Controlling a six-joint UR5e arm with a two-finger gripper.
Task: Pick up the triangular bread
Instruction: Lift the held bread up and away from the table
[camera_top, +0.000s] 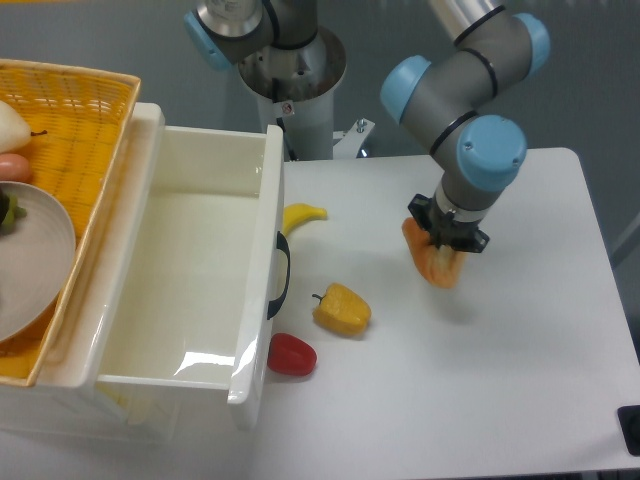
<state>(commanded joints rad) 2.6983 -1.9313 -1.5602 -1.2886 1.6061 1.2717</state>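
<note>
Single fixed view of the table. The gripper (445, 248) is clenched on the triangular bread (432, 262), its black fingers pressing the upper part of the orange-tan wedge, whose lower tip hangs below the jaws. The bread sits over the right half of the white table (520, 380), and a soft shadow lies on the surface just below and to the right of it; from that separation the wedge is judged to be clear of the tabletop, although the exact gap cannot be read. On this evidence the grasp is made and the lift is under way or complete; what remains, at most, is to raise the bread further and hold it steady. Well apart to the left lie the untouched distractors: a yellow pepper (342, 309), a red item (292, 354) just beside the bin, and a small banana (303, 215) near the bin's rim. The white bin (260, 300), with a black handle (280, 276) on its near wall, shows no contents in its visible interior. Beyond it, a woven yellow basket (80, 110) holds a grey plate (45, 250) and a few items at the frame's left edge, too cropped to identify.
</note>
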